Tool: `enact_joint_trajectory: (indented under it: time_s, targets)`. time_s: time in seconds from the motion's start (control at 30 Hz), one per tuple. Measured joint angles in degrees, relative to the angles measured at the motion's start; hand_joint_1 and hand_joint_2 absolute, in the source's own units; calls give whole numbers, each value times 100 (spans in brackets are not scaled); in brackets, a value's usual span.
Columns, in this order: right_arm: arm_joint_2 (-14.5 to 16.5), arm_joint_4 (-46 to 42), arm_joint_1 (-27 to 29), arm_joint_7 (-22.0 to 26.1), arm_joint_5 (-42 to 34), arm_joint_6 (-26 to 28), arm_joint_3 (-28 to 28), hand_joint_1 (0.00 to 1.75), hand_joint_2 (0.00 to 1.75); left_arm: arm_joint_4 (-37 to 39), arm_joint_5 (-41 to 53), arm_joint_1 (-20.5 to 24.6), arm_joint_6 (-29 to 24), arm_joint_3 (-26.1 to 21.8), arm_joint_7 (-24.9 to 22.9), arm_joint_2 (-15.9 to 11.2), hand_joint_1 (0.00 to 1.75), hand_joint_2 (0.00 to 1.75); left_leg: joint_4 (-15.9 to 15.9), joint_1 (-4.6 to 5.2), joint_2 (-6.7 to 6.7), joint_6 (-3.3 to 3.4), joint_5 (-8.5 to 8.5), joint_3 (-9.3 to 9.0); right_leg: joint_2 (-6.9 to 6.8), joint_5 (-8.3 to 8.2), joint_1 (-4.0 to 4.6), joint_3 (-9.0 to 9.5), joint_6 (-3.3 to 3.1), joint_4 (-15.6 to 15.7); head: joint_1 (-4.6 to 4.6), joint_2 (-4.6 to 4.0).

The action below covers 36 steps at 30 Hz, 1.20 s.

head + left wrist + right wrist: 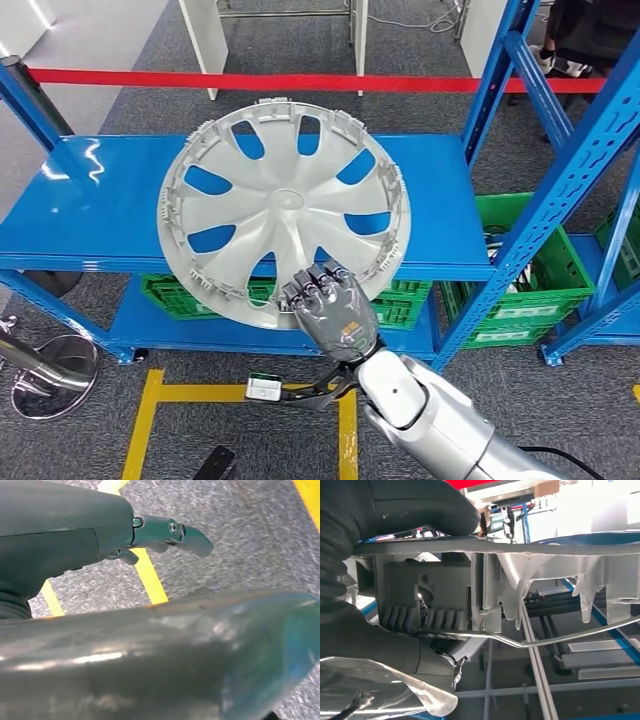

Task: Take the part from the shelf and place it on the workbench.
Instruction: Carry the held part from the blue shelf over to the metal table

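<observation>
The part is a silver wheel cover (283,195) with several spokes, lying tilted over the blue shelf board (98,210) with its near edge sticking out past the front. My right hand (332,310) grips that near rim from below and in front. In the right wrist view the ribbed rim (546,565) sits between the thumb above and the fingers of the hand (365,635) below. My left hand (75,530) hangs over the grey floor with a finger stretched out and nothing in it.
Green crates (521,280) stand on the lower shelf level, one more (189,295) under the wheel cover. Slanted blue uprights (543,200) rise at the right. Red barrier tape (264,80) runs behind the shelf. Yellow floor lines (151,420) mark the carpet near me.
</observation>
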<state>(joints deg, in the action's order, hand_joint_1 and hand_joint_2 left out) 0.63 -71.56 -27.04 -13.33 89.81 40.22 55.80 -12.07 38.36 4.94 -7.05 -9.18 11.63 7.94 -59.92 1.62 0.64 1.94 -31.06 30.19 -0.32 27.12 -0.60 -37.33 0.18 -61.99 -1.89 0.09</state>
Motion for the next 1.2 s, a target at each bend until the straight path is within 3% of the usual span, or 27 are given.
enact_joint_trajectory:
  time_s: [0.07, 0.1, 0.17, 0.23, 0.27, 0.3, 0.33, 0.37, 0.43, 0.47, 0.53, 0.6, 0.67, 0.73, 0.77, 0.8, 0.83, 0.9, 0.97, 1.0, 1.07, 1.1, 1.13, 1.2]
  targets:
    - [-4, 3, -5, -11, 0, 0, 1, 175, 175, 0, 3, 3, -2, 1, -8, 2, 0, 0, 140, -13, -12, 10, 151, 24, 5, -34, -8, -28, 52, 65, 1, 0]
    - [-9, 6, -12, -16, 1, 0, 1, 175, 175, 0, 3, 8, -3, 1, -10, 3, 0, 0, 213, -28, -25, 27, 229, 45, 14, 65, -2, -71, 76, 19, 8, 0]
    - [-20, 13, -29, -35, 2, 0, 3, 175, 175, 0, 13, 21, -2, 3, -13, 8, 0, 0, 277, -51, -47, 58, 363, 135, 27, 508, 3, -215, 115, -403, 20, 0]
    - [-36, 17, -41, -72, 2, -1, 7, 175, 175, 0, 38, 26, 5, 8, -19, 13, 0, 0, 267, -52, -50, 78, 465, 273, 27, 893, 1, -348, 151, -1071, 25, 0]
    - [-45, 20, -42, -93, 2, -2, 10, 175, 175, 0, 52, 27, 10, 11, -26, 15, 0, 0, 256, -54, -52, 76, 514, 344, 26, 913, 0, -345, 168, -1274, 23, 0]
    - [-55, 25, -46, -115, 2, -4, 15, 175, 175, 0, 66, 28, 16, 14, -39, 15, 0, 0, 239, -59, -52, 69, 560, 420, 25, 814, -2, -261, 183, -1298, 24, 0]
    - [-62, 28, -53, -134, 2, -8, 20, 175, 175, 0, 77, 30, 22, 16, -54, 15, 0, 0, 216, -65, -51, 58, 599, 492, 24, 654, -5, -106, 192, -1154, 23, 0]
    - [-67, 31, -70, -157, 1, -14, 25, 175, 175, 0, 92, 33, 28, 19, -73, 13, 0, 0, 178, -72, -49, 40, 635, 567, 24, 521, -7, 149, 193, -810, 25, 0]
    - [-70, 33, -117, -204, -1, -29, 36, 175, 175, 0, 122, 42, 37, 23, -108, 9, 0, 0, 86, -68, -45, -12, 696, 700, 32, 491, 3, 665, 159, -59, 21, 0]
    - [-72, 33, -139, -227, -1, -36, 42, 175, 175, 0, 140, 49, 38, 25, -121, 6, 0, 0, 51, -67, -44, -41, 736, 747, 38, 533, 13, 828, 130, 209, 21, 0]
    - [-76, 33, -162, -262, -1, -43, 58, 175, 175, 0, 172, 61, 39, 31, -148, -1, 0, 0, 46, -69, -44, -100, 834, 797, 41, 530, 26, 830, 56, 327, 18, 0]
    - [-79, 33, -183, -299, 1, -52, 81, 175, 175, 0, 194, 72, 43, 39, -184, -8, 0, 0, -29, -86, -42, -171, 712, 863, 18, 413, 13, 733, -35, 339, 10, 0]
    - [-81, 33, -205, -335, 2, -58, 103, 175, 175, 0, 210, 79, 50, 53, -212, -15, 0, 0, -474, -125, -44, -241, 212, 977, -3, 282, -2, 616, -107, 348, -8, 0]
    - [-81, 33, -212, -355, 2, -61, 118, 175, 175, 0, 224, 83, 55, 68, -221, -20, 0, 0, -1190, -169, -46, -291, -254, 1083, -14, 158, 4, 460, -121, 342, -18, 0]
    - [-81, 34, -213, -358, 1, -61, 124, 175, 175, 0, 227, 86, 56, 74, -221, -22, 0, 0, -1450, -187, -46, -308, -307, 1082, -20, 93, 6, 376, -119, 338, -17, 0]
    - [-82, 36, -215, -362, 0, -62, 132, 175, 175, 0, 229, 91, 58, 78, -221, -24, 0, 0, -1542, -203, -46, -319, -229, 1014, -26, 31, 7, 293, -112, 334, -19, 0]
    - [-83, 37, -219, -366, 1, -63, 141, 175, 175, 0, 231, 97, 61, 79, -223, -26, 0, 0, -1436, -219, -46, -323, -64, 858, -28, -30, 8, 212, -99, 329, -19, 0]
    - [-83, 37, -250, -383, 1, -68, 161, 175, 175, -1, 234, 127, 86, 81, -236, -34, 0, 0, -724, -237, -45, -316, 160, 314, -28, -138, 13, 86, -51, 320, -20, 0]
    - [-74, 54, -328, -403, 0, -70, 185, 175, 175, -2, 234, 179, 141, 81, -269, -57, 0, 0, 44, -214, -32, -265, 77, -162, -32, -246, 13, 16, 21, 322, -13, 0]
    - [-54, 85, -380, -404, 1, -68, 197, 175, 175, -2, 234, 205, 179, 81, -294, -84, 0, 0, 244, -184, -25, -231, 19, -254, -38, -307, 1, -7, 59, 335, -9, 0]
    - [8, 190, -479, -390, 2, -63, 217, 175, 175, -2, 234, 237, 262, 81, -349, -144, 0, 0, 341, -146, -29, -146, 98, -202, -39, -395, -39, -58, 125, 365, -13, 0]
    - [43, 252, -514, -374, 3, -61, 228, 175, 175, -2, 234, 250, 299, 81, -370, -177, 0, 0, 357, -138, -39, -94, 167, -146, -30, -326, -53, -108, 143, 335, -11, 0]
    - [71, 307, -537, -358, 3, -61, 236, 175, 175, -3, 234, 263, 325, 81, -387, -207, 0, 0, 372, -138, -49, -42, 244, -74, -19, -134, -58, -177, 155, 201, -6, 0]
    - [108, 392, -562, -335, 2, -61, 248, 175, 175, -4, 234, 296, 351, 80, -404, -261, 0, 0, 368, -121, -55, 36, 386, 91, 0, 461, -54, -350, 151, -404, 12, 0]
